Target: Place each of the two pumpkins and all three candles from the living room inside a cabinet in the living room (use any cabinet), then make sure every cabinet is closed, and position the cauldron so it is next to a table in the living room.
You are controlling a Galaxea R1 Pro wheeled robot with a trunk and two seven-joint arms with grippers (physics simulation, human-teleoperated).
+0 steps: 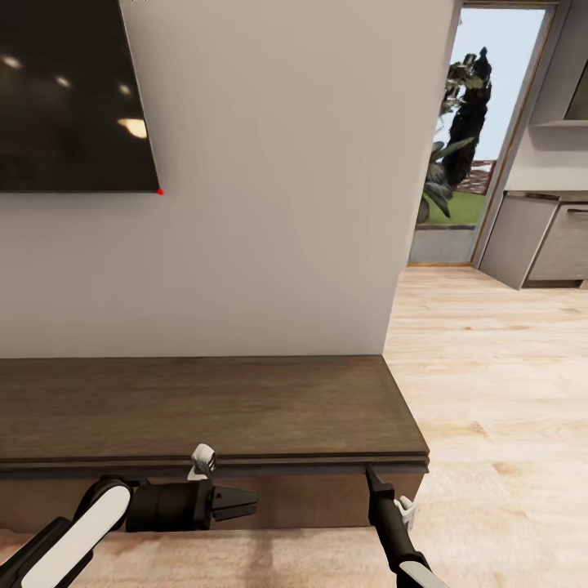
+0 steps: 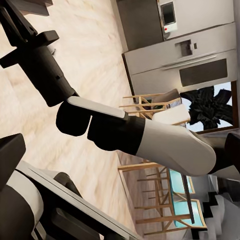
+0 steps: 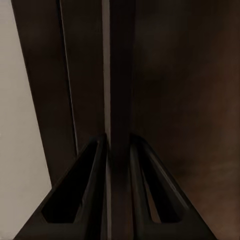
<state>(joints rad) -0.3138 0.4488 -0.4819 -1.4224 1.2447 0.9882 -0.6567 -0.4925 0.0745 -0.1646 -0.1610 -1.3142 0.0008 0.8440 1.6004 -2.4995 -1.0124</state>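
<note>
Two pincers work low at the cabinet [image 1: 204, 408]: right pincer [image 1: 371, 474] straddles a drawer-front edge, clamped on it; left pincer [image 1: 241, 504] looks closed, empty. Stowing seemingly remains.

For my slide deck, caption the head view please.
Right claw tucked under the dark cabinet top's edge; left claw hovers beside the front.

Left arm enters head view from lower left, white forearm bent inward, black wrist turned sideways. Left gripper [image 1: 245, 504] points toward robot's right, jaws drawn together to narrow tip, nothing between them. Right arm rises from lower right, forearm slim and black. Right gripper [image 1: 374, 475] points up and forward; in right wrist view its fingers [image 3: 82, 192] stand slightly parted, straddling thin dark edge.
</note>
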